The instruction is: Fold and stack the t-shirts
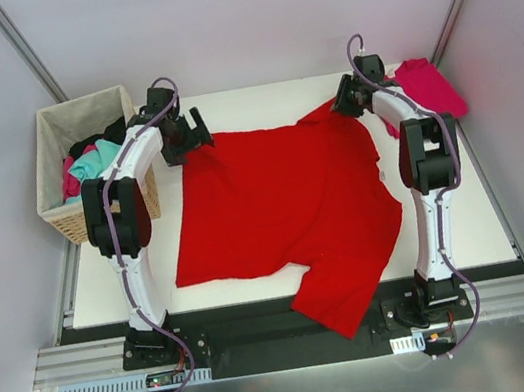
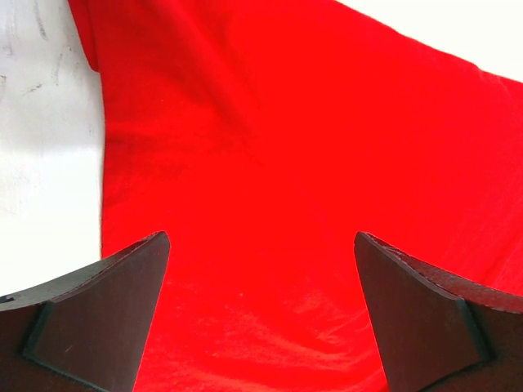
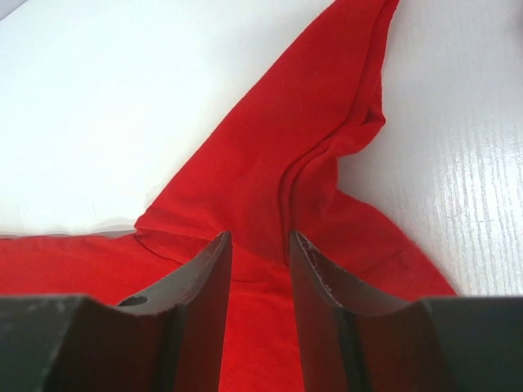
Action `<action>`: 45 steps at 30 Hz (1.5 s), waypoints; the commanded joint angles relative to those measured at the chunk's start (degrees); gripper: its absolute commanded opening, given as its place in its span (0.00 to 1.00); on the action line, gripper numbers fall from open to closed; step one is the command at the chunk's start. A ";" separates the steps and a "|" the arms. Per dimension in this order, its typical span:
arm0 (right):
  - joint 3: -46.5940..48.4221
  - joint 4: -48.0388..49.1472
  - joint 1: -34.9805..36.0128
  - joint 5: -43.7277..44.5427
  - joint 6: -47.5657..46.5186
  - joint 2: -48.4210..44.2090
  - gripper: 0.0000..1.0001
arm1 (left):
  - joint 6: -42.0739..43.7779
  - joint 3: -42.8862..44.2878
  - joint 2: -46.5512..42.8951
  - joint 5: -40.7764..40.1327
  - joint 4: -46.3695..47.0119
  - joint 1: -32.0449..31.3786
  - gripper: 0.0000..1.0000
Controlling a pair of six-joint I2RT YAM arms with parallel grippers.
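L gripper (image 2: 261, 237) hanging wide over red t-shirt (image 1: 284, 202) upper-left edge, R gripper (image 3: 259, 237) straddling upper-right fold narrow, grip unclear, table (image 3: 98, 98) showing beside.

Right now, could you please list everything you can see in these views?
red shirt: one, red, spread mid-table, near part over the near edge
pink shirt: one, magenta, bunched far right
basket: one, tan wicker, far left
clothes: several, teal, pink, black, in basket
table: one, white
left claw: one, black, open over red shirt
right claw: one, black, closing on a fold of red shirt
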 commanded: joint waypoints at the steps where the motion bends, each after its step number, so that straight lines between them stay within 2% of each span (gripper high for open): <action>1: 3.25 -0.69 -0.12 -0.89 0.82 0.66 0.36 | -0.29 1.99 1.01 0.04 0.51 0.51 0.97; 7: 3.43 -0.87 0.32 -1.07 0.82 1.01 0.29 | -0.46 1.99 0.93 0.22 0.51 0.51 0.97; 12: 3.60 -1.04 0.76 -0.80 0.73 1.10 0.02 | -0.29 1.90 0.66 -0.04 0.42 0.51 0.97; 17: 5.18 -1.66 1.29 -0.45 0.12 1.19 0.01 | -0.20 1.64 0.49 -0.13 0.42 0.60 0.97; 23: 12.21 -1.66 2.16 -1.15 0.20 3.12 0.01 | 0.24 2.08 0.22 -0.13 0.42 0.60 0.97; 30: 20.21 0.70 2.96 -2.56 2.75 9.53 0.01 | 0.77 2.17 0.57 -0.31 0.51 0.95 0.97; 33: 22.41 4.39 2.96 -4.22 5.30 12.87 0.46 | 0.86 2.26 0.93 -0.13 0.51 1.04 0.97; 34: 23.28 5.19 3.05 -4.93 6.52 14.10 0.75 | 0.86 2.26 1.01 -0.05 0.42 1.04 0.97; 36: 26.00 6.86 3.13 -5.20 7.23 16.82 0.91 | 0.94 2.26 1.10 0.04 0.51 1.04 0.97; 37: 26.45 7.65 3.22 -5.63 7.32 17.35 0.96 | 1.03 2.26 1.01 0.04 0.42 1.04 0.97; 40: 25.06 9.85 3.22 -5.02 6.02 16.14 0.99 | 1.30 2.26 0.49 -0.04 0.42 1.04 0.97; 41: 21.22 10.90 3.13 -4.85 5.05 12.56 0.96 | 1.21 2.08 0.14 0.22 0.60 1.04 0.97; 45: 9.19 12.23 3.31 -4.40 1.09 -0.80 0.96 | 0.51 -0.11 -4.33 1.62 2.52 0.86 0.97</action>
